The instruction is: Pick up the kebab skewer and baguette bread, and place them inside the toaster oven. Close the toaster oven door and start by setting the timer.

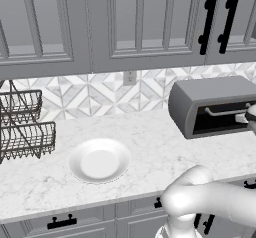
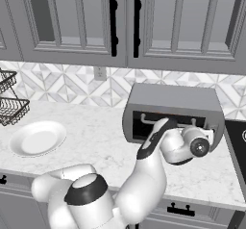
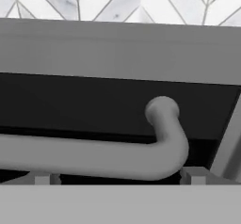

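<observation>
Right base view puts the toaster oven (image 2: 173,108) on the counter (image 2: 96,146) against the tiled wall, well right of the white plate (image 2: 37,138), with my hand up against its front. Plate looks bare and I can't spot skewer or baguette anywhere, so my read is loading's done and I'm on the timer-setting step. Toaster oven door (image 1: 220,116) looks shut or very nearly so; hard to tell whether there's any gap along the top. Handle (image 3: 94,157) is a grey round bar with a curved end post, lying just ahead of my gripper (image 3: 117,180); can't tell whether the jaws are apart or together. Next move: leave the door as it is and move down and right to find the timer knob, which I can't make out.
</observation>
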You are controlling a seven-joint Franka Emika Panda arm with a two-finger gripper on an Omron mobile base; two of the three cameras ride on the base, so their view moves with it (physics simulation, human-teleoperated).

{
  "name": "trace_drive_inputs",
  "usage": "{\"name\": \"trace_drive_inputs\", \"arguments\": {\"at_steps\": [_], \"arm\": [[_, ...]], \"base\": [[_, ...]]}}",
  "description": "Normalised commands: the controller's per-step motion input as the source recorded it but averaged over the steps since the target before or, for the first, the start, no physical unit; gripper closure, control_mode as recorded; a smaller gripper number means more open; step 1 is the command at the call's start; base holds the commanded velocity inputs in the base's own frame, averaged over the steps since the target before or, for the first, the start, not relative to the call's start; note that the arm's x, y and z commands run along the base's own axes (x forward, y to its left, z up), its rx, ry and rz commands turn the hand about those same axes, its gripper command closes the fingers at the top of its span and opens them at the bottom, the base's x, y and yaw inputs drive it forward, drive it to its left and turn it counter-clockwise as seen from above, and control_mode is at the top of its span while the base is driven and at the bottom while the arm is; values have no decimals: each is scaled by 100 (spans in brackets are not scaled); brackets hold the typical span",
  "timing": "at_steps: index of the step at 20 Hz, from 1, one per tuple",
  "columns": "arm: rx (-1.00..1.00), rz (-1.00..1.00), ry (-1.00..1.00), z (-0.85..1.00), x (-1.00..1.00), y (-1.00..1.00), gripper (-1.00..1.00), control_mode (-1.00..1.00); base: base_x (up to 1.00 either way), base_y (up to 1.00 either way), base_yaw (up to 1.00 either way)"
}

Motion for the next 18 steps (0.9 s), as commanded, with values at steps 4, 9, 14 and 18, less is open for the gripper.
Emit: {"name": "trace_drive_inputs", "arguments": {"at_steps": [4,9,14,18], "arm": [[0,0,0,-33,1,7,-100,-100],[0,0,0,-14,-11,-1,-100,-100],[0,0,-1,0,-44,-24,-100,-100],[4,0,-6,-4,-22,-51,-100,-100]], "base": [[0,0,0],[0,0,0],[0,0,0],[0,0,0]]}}
